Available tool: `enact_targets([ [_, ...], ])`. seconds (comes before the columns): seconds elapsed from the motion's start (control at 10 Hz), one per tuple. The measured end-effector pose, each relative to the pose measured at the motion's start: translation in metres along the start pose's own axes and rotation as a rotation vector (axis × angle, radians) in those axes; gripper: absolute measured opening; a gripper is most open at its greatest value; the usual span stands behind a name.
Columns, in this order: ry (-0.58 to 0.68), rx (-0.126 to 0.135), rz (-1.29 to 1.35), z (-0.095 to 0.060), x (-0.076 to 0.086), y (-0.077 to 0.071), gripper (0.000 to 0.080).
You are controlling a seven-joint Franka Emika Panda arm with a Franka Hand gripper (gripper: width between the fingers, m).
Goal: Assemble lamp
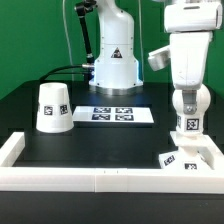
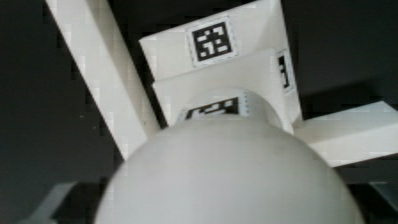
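I've got the black table point(image 1: 100, 145) with the white marker board point(image 1: 122, 115) lying mid-table, and the white truncated-cone plastic shade point(image 1: 51, 106) standing upright, well apart on the exterior view's left. On the exterior view's right, the flat square white base point(image 1: 195, 152) sits by the front wall. The gripper point(image 1: 187, 122) is clenched on the small round white bulb point(image 2: 214, 170) directly over that base; I can't tell if they touch.
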State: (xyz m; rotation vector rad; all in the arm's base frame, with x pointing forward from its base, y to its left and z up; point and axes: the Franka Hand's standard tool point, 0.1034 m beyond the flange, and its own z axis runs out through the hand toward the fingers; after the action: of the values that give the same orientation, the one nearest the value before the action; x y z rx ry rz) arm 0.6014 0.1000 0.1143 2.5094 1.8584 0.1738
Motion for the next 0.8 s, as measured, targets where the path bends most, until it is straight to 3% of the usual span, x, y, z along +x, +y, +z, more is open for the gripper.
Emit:
enact_targets([
  [0.4,0.000,0.000,0.027,0.0000,-0.0003,0.0001,0.0576],
  [0.8,0.001,0.002,0.496,0.0002,0.0025,-0.0014,0.0577],
])
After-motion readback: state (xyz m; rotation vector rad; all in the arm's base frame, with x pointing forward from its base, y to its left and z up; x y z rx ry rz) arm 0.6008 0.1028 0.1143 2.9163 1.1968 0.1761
